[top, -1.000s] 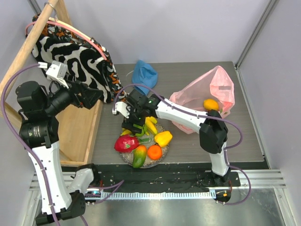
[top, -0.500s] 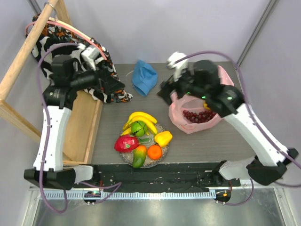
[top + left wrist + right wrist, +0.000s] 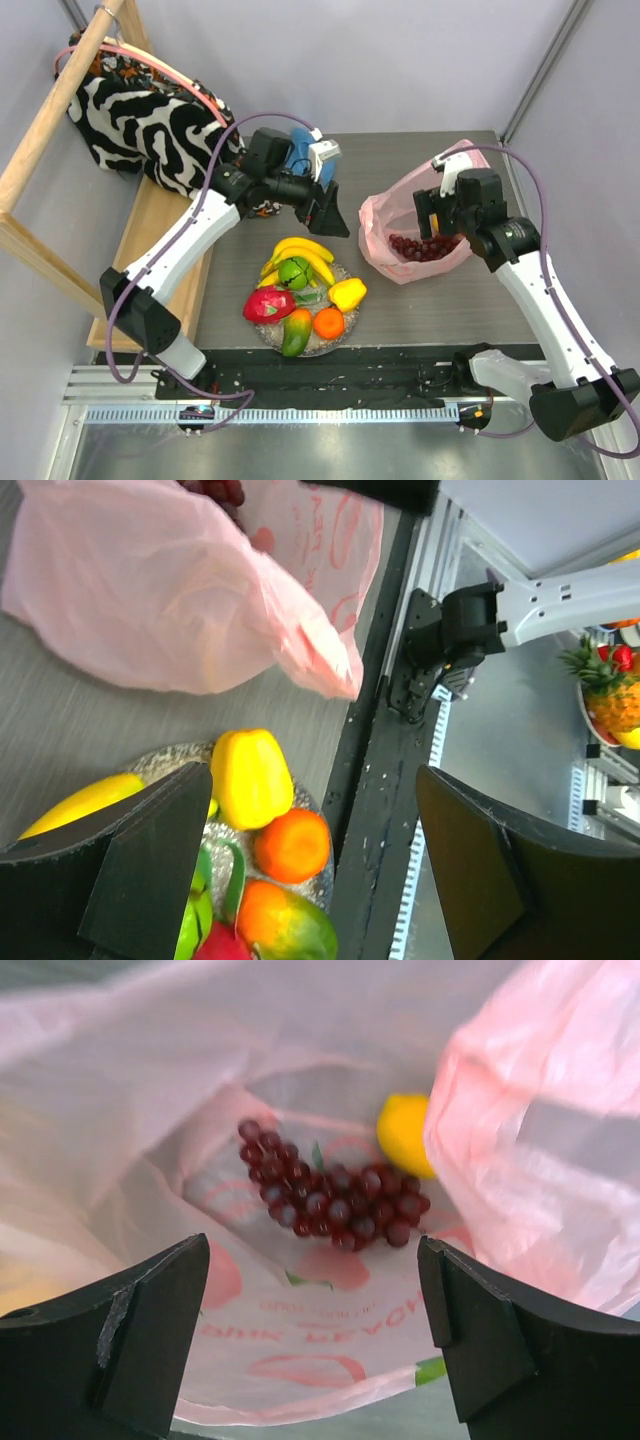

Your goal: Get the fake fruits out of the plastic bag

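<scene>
Where the bench (image 3: 420, 310) carries all:
Plastic bag (image 3: 420, 215): beside plate, holding grapes (image 3: 335, 1200), lemon (image 3: 405, 1135).
Plate (image 3: 160, 763): banana bunch (image 3: 300, 250), apple (image 3: 294, 272), dragon fruit (image 3: 267, 304), pepper (image 3: 347, 294), orange (image 3: 328, 322), mango (image 3: 296, 332).
Left end effector (image 3: 310, 780): open-jawed, empty, near plate.
Right end effector (image 3: 312, 1250): open-jawed, empty, over bag mouth.

2 white arms (image 3: 176, 254), black joints (image 3: 140, 312), purple cables (image 3: 541, 190).

On the counter (image 3: 385, 160), the bag (image 3: 400, 215) lies right of the plate (image 3: 322, 345). Inside it the grapes (image 3: 335, 1200) rest just beside the lemon (image 3: 403, 1132). On the plate, the banana bunch (image 3: 300, 250) lies behind the apple (image 3: 293, 271), with the mango (image 3: 296, 333) nearest the front.
</scene>
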Action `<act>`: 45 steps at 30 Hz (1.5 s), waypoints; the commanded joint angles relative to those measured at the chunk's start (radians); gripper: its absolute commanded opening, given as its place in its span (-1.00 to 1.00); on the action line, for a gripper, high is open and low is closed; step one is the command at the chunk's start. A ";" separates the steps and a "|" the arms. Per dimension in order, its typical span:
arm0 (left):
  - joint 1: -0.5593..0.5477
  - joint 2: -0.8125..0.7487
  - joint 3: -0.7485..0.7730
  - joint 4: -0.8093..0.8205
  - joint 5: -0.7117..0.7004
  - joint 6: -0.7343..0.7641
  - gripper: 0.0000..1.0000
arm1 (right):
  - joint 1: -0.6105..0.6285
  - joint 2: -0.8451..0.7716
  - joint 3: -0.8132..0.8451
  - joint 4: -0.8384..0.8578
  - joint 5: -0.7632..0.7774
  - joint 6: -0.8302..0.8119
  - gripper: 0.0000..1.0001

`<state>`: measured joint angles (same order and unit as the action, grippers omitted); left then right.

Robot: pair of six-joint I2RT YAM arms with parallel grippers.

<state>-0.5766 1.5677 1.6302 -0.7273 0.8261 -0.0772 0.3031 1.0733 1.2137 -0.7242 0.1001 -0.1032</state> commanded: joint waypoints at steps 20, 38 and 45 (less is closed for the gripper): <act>-0.123 0.406 0.662 0.075 -0.554 0.063 -1.00 | -0.194 0.675 0.380 0.367 0.122 -0.066 0.79; -0.183 0.178 0.156 0.015 -0.423 0.143 -1.00 | -0.210 0.170 -0.308 0.310 -0.080 -0.087 0.77; -0.229 0.130 0.040 0.023 -0.443 0.137 -1.00 | -0.211 0.077 -0.356 0.278 -0.074 -0.110 0.77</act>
<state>-0.7891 1.7748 1.6569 -0.7410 0.3622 0.0616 0.0921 1.2469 0.8177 -0.4889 0.0399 -0.2070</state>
